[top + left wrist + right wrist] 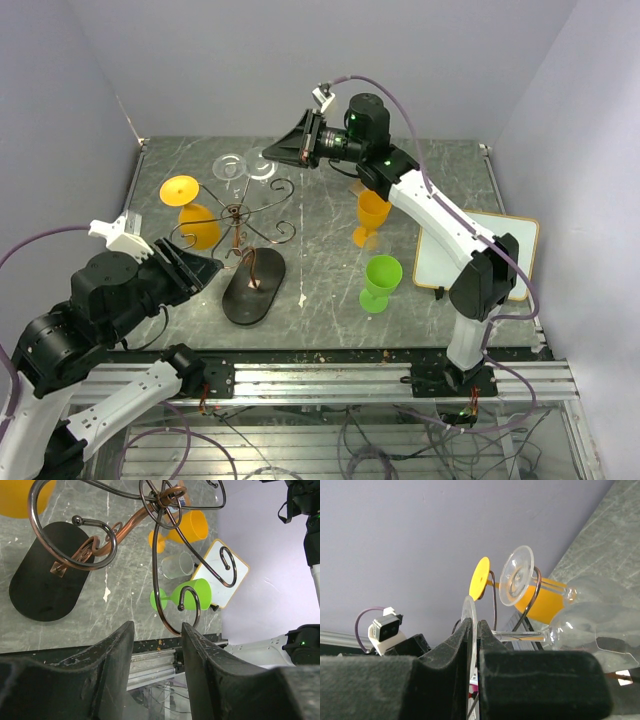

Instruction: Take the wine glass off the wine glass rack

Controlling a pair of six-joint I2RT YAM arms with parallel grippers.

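Remote view, my two arms at rack (238, 222), which stands mid-table (320, 305) on dark oval base: three glasses hang there, two clear, one orange (198, 228). I have right gripper (268, 158) clamped on foot of clear glass (575, 625) at rack's far side; second clear glass (228, 166) just beside. Left gripper (208, 268) jaws apart, holding nothing, near front scroll. Three more glasses stand on table: orange cup (372, 215), green cup (380, 280), small clear glass between them. One white board (480, 255) at right
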